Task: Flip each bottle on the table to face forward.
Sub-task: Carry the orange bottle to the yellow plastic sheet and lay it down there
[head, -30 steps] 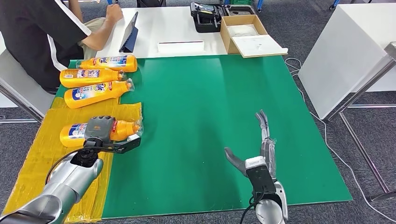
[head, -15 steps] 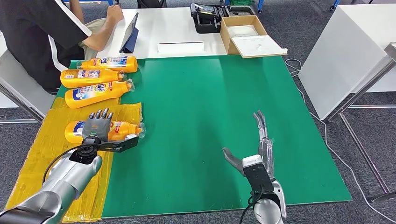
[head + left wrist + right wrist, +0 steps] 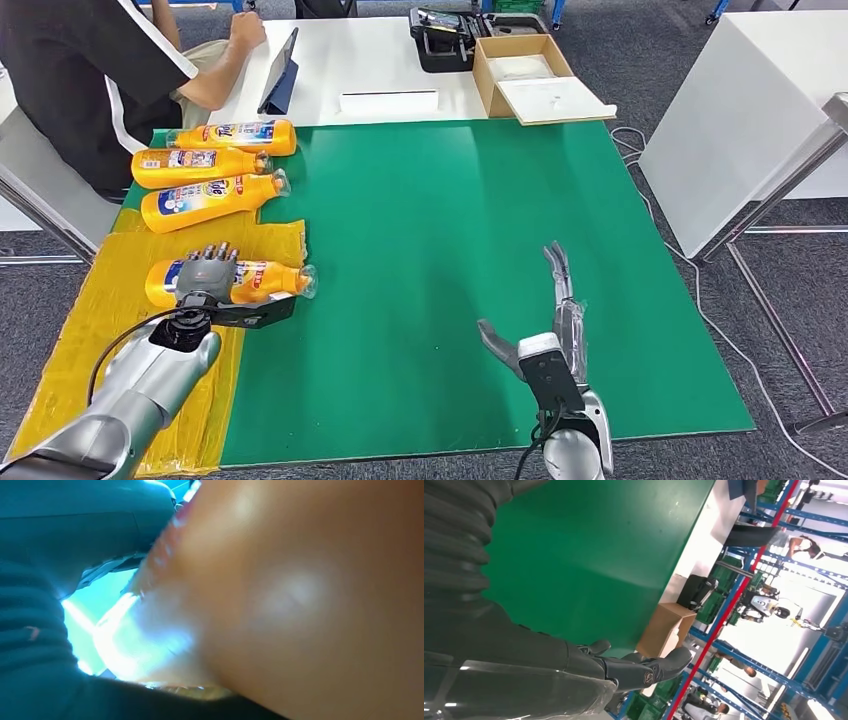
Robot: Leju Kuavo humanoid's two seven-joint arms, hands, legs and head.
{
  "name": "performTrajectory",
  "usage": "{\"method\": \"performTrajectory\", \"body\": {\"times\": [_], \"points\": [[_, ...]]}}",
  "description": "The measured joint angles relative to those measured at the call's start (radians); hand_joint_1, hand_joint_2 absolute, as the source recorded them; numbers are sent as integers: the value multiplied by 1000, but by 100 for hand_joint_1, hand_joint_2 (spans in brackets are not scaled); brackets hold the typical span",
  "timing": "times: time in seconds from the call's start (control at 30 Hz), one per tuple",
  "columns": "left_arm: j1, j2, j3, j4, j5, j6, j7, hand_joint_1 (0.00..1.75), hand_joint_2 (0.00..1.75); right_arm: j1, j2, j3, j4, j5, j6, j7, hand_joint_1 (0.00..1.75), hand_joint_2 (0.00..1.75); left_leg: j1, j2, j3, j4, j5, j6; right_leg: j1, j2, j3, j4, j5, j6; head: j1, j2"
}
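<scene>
On the yellow sheet (image 3: 80, 330) at the bench's (image 3: 450, 250) left edge, my left hand (image 3: 205, 276) lies over the fourth orange bottle (image 3: 260, 280), fingers open; label shows, flip looks nearly done. Three bottles (image 3: 205, 165) beyond lie label-up. Right hand (image 3: 545, 320) spread, holding nothing.

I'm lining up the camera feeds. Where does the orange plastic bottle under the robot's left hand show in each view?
Head view: orange plastic bottle lying on the yellow sheet, lower left, under the left hand.
Left wrist view: blurred orange bottle surface across most of the picture.
Right wrist view: not in it.
Shared landmark: green mat.
</scene>
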Motion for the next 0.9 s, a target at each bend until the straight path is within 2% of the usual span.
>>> {"method": "performTrajectory", "body": {"times": [0.13,0.23,0.53,0.73,0.83,0.9], "points": [[44,11,-29,-172,0,-84,20,0,0,4,1,-8,0,1,-1,0,0,175,0,1,-2,0,0,0,0,0,-1,0,0,0,0,0],[56,20,-40,-261,0,-113,25,0,0,5,2,-12,1,1,-2,1,0,175,0,1,-2,0,0,0,0,0,-1,0,0,0,0,0],[78,38,-61,-375,0,-120,40,0,0,5,2,-16,2,0,-2,1,0,175,0,1,-2,0,0,0,0,0,-2,0,0,0,0,0],[109,76,-137,-529,-1,-165,137,0,0,6,3,-23,13,-7,3,10,0,175,1,1,-2,0,0,0,0,0,-4,0,0,0,0,0],[112,92,-211,-622,-2,-118,200,0,0,15,7,-28,14,-23,16,6,0,175,0,0,-3,0,0,0,0,0,-5,0,0,0,0,0],[115,87,-246,-670,2,-36,158,0,0,25,11,-29,9,-47,27,-11,0,175,0,0,-3,0,0,0,0,0,-5,0,0,0,0,0]]}}
